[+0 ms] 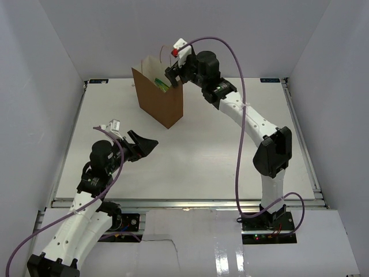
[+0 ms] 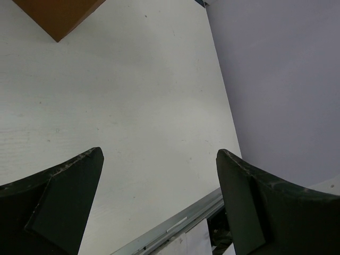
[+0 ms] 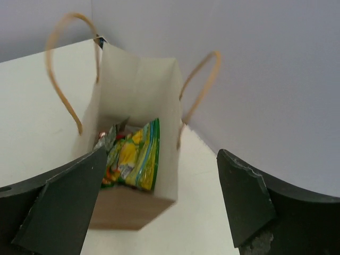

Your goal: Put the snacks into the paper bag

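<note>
The brown paper bag (image 1: 159, 95) stands upright at the back of the table, its pale inside and loop handles showing in the right wrist view (image 3: 139, 85). Inside lie the snacks (image 3: 133, 155), a yellow-green packet on top with a grey one and a bit of red beside it; a green edge shows at the mouth (image 1: 162, 85). My right gripper (image 1: 174, 75) hovers over the bag's right rim, open, its jaws (image 3: 159, 183) wide with nothing between them. My left gripper (image 1: 147, 145) stands open well above the near left of the table, its jaws (image 2: 159, 180) empty.
Grey walls close in the table on three sides. A metal rail (image 2: 175, 226) runs along the near table edge. The right arm's purple cable (image 1: 239, 115) loops above the table's right half. A corner of the paper bag (image 2: 58, 18) shows in the left wrist view.
</note>
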Available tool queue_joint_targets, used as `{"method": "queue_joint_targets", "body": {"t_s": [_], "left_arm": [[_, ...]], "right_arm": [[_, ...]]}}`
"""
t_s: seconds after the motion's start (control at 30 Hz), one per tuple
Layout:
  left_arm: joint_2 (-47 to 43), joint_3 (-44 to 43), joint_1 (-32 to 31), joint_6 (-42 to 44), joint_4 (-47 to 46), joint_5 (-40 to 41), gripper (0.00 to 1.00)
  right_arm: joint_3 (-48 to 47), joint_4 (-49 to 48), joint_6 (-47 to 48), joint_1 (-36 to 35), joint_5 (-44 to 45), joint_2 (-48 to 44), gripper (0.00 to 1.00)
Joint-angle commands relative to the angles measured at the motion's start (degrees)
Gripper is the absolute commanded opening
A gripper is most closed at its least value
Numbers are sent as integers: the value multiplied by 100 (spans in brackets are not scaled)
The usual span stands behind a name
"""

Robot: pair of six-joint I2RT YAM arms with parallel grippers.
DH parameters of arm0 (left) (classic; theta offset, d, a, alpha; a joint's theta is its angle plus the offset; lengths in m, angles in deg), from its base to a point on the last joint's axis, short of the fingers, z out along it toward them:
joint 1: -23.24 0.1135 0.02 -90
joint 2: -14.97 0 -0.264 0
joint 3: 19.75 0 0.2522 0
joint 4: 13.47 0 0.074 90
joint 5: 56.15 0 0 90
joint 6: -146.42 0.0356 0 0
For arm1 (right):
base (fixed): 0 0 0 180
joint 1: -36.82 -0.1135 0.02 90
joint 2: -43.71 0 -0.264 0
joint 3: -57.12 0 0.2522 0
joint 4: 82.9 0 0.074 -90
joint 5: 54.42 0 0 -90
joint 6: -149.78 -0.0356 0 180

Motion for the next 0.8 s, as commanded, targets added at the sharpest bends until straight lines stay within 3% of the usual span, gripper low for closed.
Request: {"method": "queue_joint_targets", "body": {"t_s": [0.0, 0.1, 0.23, 0.37, 0.6, 0.77], "left_arm": [[4, -306, -6, 409, 320, 115, 98], [48, -553, -14, 804, 610, 220, 98], [101, -729, -14, 1156, 725, 352, 98], [294, -896, -6, 1394, 611, 501, 98], [812, -1072, -6, 1623, 224, 431, 98], [910, -1168, -6, 1667, 154, 405, 98]], "right_arm": [[257, 594, -739, 468, -522, -934, 90], [1565, 780, -1038, 916, -946, -1821, 90], [3139, 1192, -1048, 1549, -859, -3096, 90], [4518, 1509, -1303, 2628, -798, -3975, 90], [5803, 2151, -1382, 3290, -306, -5600, 90], [6165, 2336, -1592, 3431, 89, -6209, 90]]}}
